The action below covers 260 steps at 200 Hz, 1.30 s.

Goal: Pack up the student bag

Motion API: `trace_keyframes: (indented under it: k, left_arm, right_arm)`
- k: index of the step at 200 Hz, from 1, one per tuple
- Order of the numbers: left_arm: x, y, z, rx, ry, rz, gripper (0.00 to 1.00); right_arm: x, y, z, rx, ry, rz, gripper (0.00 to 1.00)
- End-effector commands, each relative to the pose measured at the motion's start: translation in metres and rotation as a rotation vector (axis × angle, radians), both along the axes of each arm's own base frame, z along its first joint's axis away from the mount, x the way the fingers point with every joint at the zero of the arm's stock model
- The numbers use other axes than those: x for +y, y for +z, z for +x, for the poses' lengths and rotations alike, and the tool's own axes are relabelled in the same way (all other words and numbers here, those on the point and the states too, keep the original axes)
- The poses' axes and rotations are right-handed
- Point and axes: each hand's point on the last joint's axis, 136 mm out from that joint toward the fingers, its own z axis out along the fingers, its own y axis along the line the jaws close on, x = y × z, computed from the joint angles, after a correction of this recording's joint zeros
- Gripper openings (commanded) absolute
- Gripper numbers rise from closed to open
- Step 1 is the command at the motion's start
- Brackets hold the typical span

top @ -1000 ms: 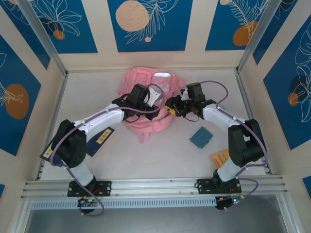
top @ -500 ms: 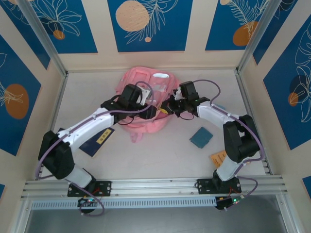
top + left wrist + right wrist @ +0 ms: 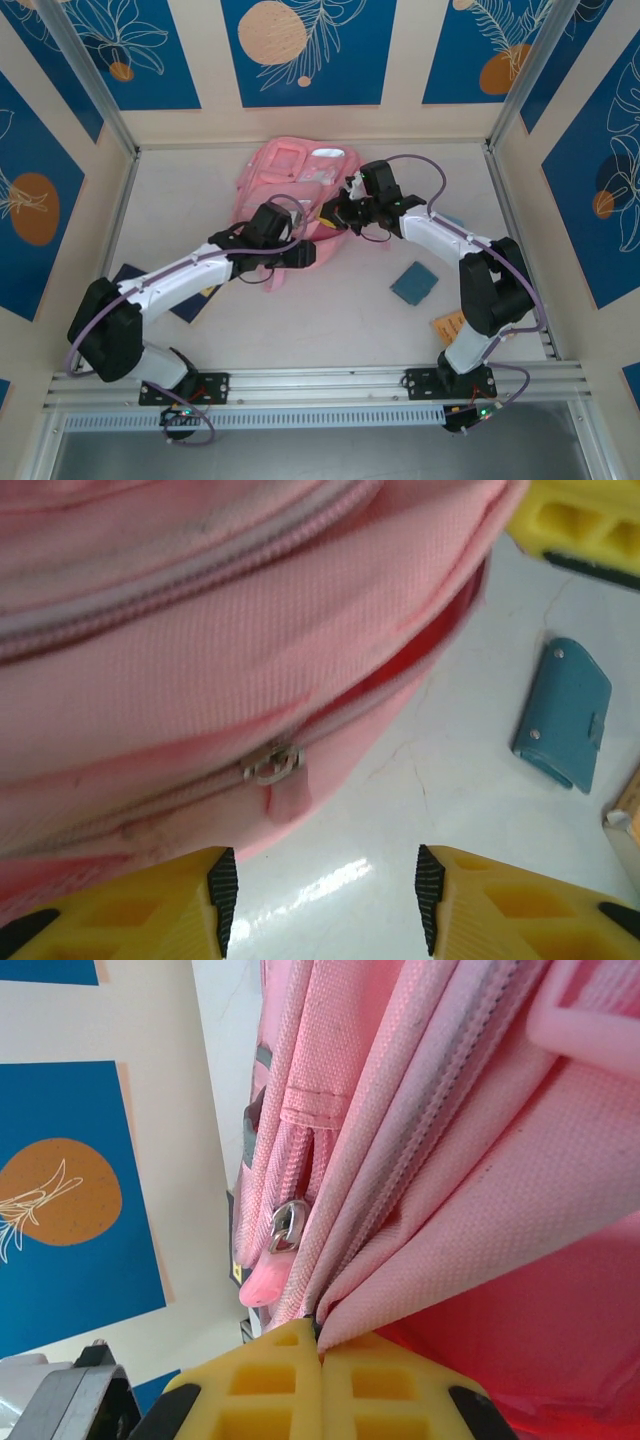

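Observation:
The pink student bag [image 3: 290,185] lies at the back middle of the table, its front pockets facing up. My right gripper [image 3: 335,213] is at the bag's right edge. In the right wrist view the right gripper [image 3: 320,1335] is shut on a fold of the student bag [image 3: 470,1160] beside a zip seam, with a metal zip pull [image 3: 285,1228] just above the fingers. My left gripper [image 3: 305,255] hovers at the bag's near edge. Seen from the left wrist, the left gripper [image 3: 322,890] is open over bare table, below a zip pull [image 3: 272,765] on the student bag [image 3: 200,650].
A small blue case [image 3: 413,282] lies on the table right of the bag, also seen as the blue case [image 3: 565,715]. A dark blue book [image 3: 190,292] lies under the left arm. An orange card [image 3: 452,323] sits by the right arm's base. Walls close in on three sides.
My left gripper has opened and dropped back to the bag's near edge. My right gripper has shut on the bag's fabric and moved left and away; the bag has shifted with it.

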Motion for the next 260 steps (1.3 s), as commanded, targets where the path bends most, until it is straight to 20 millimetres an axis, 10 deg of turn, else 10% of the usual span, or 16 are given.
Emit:
trace_keyframes:
  k: [1,88,158,260]
  left_arm:
    - [-0.001,-0.003,0.014,-0.023,0.091,0.012,0.5]
    - [0.012,-0.02,0.025,-0.039,0.181,0.201,0.44]
    - [0.022,-0.018,0.026,-0.066,0.194,0.279,0.16]
    - [0.025,-0.024,0.03,-0.061,0.176,0.359,0.29]
  right_arm:
    - [0.016,0.04,-0.001,-0.09,0.06,0.076,0.0]
    - [0.024,0.043,-0.008,-0.101,0.09,0.089,0.0]
    - [0.023,0.043,-0.011,-0.132,0.093,0.071,0.0]
    - [0.028,0.051,-0.017,-0.156,0.131,0.108,0.0]
